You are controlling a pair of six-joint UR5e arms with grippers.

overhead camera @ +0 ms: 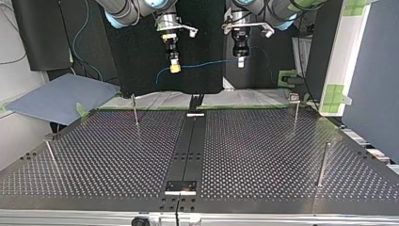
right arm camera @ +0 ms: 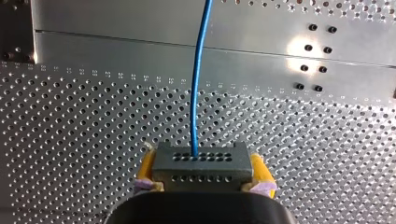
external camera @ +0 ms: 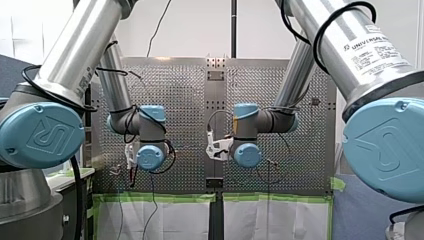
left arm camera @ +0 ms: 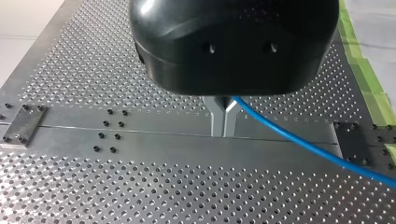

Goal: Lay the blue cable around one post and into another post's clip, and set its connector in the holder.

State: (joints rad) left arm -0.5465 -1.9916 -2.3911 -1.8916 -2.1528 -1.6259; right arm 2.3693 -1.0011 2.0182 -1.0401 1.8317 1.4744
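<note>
Right gripper (right arm camera: 201, 179): yellow pads (right arm camera: 259, 170) pinched on both flanks of the dark connector (right arm camera: 201, 161), with the block sitting square between them. The blue cable (right arm camera: 198, 84) leaves the connector's face straight ahead of the gripper. We read this grip as a way to keep the connector's facing fixed for the holder.

Left gripper (left arm camera: 223, 122): metal fingers (left arm camera: 217, 116) narrowed right down on the cable itself, further along its run. From there the cable trails off to one side of the gripper.

Top view: both grippers hang well above the table (overhead camera: 263, 155), the right at 11 o'clock from the table's middle and the left at 1 o'clock. The cable runs between them almost level with little sag and touches nothing. We judge the two-point hold gives a straight span to bring against a post.

Posts, by clock from the table's middle:
- Post with the clip (overhead camera: 296, 113) at 2 o'clock.
- Plain posts at 4 (overhead camera: 323, 164), 9 (overhead camera: 51, 157) and 11 (overhead camera: 135, 110).

The cable is well apart from all of them.

Dark plate (overhead camera: 180, 186) at 6 o'clock on the centre strip. We cannot tell whether it is the holder.

Our judgement is that routing has not begun.
</note>
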